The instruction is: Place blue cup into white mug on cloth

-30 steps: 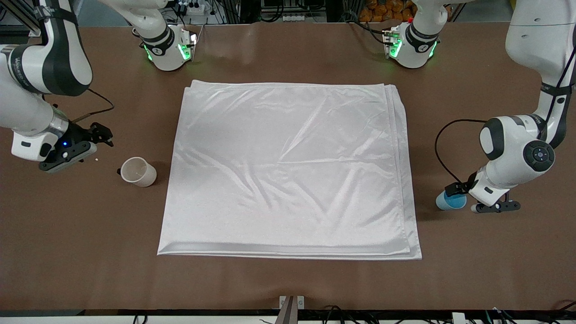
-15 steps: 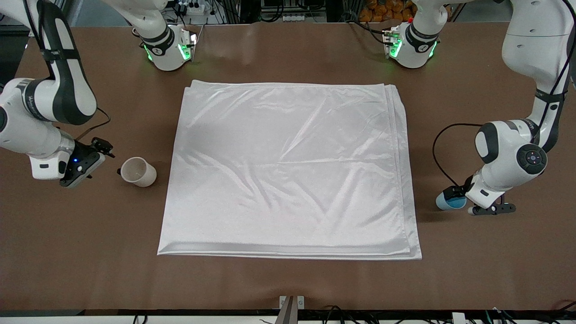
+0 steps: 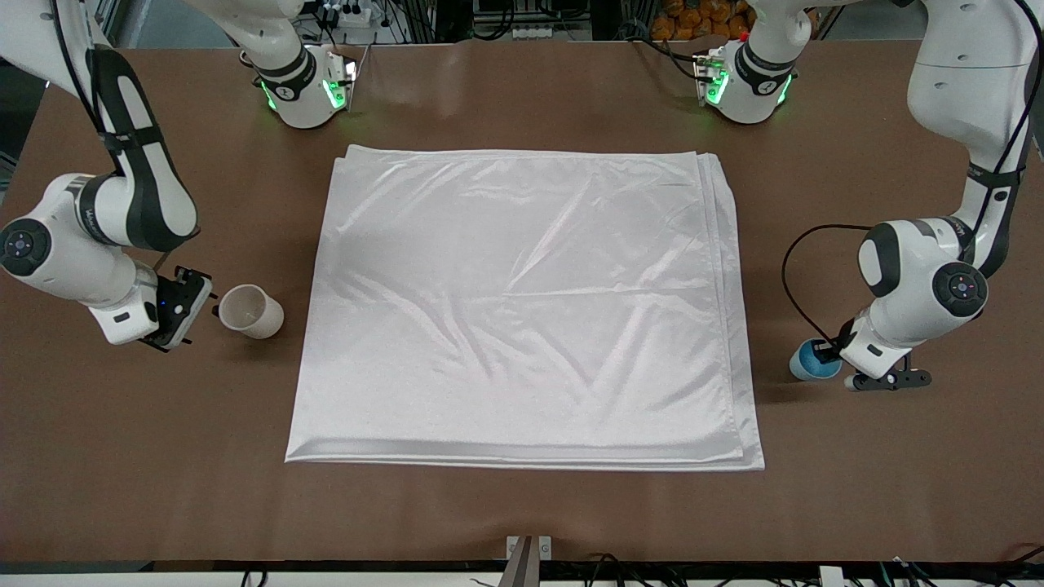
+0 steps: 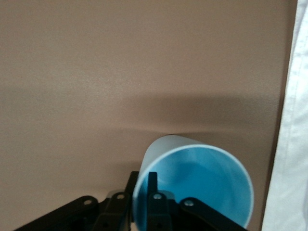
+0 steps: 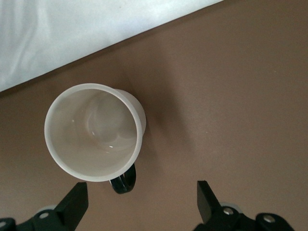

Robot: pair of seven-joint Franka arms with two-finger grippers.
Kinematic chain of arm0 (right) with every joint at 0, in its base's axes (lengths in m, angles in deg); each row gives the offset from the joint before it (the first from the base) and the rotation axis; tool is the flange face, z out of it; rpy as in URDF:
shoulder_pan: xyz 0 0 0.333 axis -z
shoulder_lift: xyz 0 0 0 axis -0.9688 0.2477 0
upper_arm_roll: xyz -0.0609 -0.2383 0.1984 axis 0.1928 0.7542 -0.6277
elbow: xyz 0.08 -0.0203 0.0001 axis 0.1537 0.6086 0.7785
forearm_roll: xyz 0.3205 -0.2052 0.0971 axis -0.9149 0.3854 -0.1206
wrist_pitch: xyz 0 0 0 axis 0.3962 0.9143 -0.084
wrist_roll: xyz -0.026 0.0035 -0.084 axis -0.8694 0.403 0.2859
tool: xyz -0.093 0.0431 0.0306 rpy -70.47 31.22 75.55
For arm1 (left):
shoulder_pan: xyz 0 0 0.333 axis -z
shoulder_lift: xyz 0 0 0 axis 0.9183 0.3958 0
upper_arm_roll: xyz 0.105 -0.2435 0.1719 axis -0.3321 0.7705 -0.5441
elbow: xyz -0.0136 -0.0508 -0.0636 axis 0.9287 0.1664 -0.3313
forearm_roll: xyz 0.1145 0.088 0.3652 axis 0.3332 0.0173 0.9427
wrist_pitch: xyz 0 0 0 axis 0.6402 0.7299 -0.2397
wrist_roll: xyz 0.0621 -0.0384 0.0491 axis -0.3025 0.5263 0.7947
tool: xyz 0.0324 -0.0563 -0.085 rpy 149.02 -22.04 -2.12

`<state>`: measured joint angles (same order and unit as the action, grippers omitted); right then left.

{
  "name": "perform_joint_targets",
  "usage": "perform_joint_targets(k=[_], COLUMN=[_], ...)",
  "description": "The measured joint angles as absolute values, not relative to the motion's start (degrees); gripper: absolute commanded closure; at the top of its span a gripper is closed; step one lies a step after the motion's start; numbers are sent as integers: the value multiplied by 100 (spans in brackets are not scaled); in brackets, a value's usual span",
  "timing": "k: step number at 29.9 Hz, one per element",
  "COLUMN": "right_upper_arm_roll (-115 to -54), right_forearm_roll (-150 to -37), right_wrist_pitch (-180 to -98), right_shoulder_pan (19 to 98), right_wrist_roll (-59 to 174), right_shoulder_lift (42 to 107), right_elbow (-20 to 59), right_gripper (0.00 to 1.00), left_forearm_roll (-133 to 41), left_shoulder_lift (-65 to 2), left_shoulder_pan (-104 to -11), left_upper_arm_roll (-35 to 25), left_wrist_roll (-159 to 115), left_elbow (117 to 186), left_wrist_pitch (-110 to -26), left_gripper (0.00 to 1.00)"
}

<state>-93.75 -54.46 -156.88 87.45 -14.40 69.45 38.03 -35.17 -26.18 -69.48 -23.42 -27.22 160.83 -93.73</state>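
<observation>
I have the left gripper low at the left arm's end of the table, its fingers straddling the rim of the small light-blue tapered handleless cup, one inside, one outside, close on the wall. The right gripper hangs spread wide just beside the off-white cylindrical mug with the dark handle, gripping nothing. Both vessels stand upright and empty on the brown table, each just off the large glossy white folded cloth.
</observation>
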Motion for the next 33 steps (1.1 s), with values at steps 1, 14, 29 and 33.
perform_joint_targets(k=[1, 14, 29, 33], right_upper_arm_roll=[-9375, -9372, -9374, -9373], right_forearm_roll=[-5446, -5438, -5267, -5242], right_wrist_pitch=[-15690, -15721, -16396, -16708], right_shoulder_pan=[8749, 8884, 8893, 8909], right_wrist_roll=[-1585, -2638, -3059, -3094], right_shoulder_lift=[6985, 7261, 7287, 7311], right_elbow=[3803, 3802, 4138, 4368], right_gripper=[0, 0, 0, 0], left_forearm_roll=[-3517, -3515, -3515, -3515], left_shoulder_lift=[-2617, -2623, -2916, -2995], left_shoulder_pan=[-6939, -6909, -6923, -6923], left_upper_arm_roll=[-2338, -2334, -2217, -2152], left_wrist_roll=[-2723, -2727, -2728, -2728], left_elbow=[16083, 16023, 15961, 15961], left_wrist_pitch=[-9373, -9377, -9363, -9358], left_gripper=[100, 100, 100, 100])
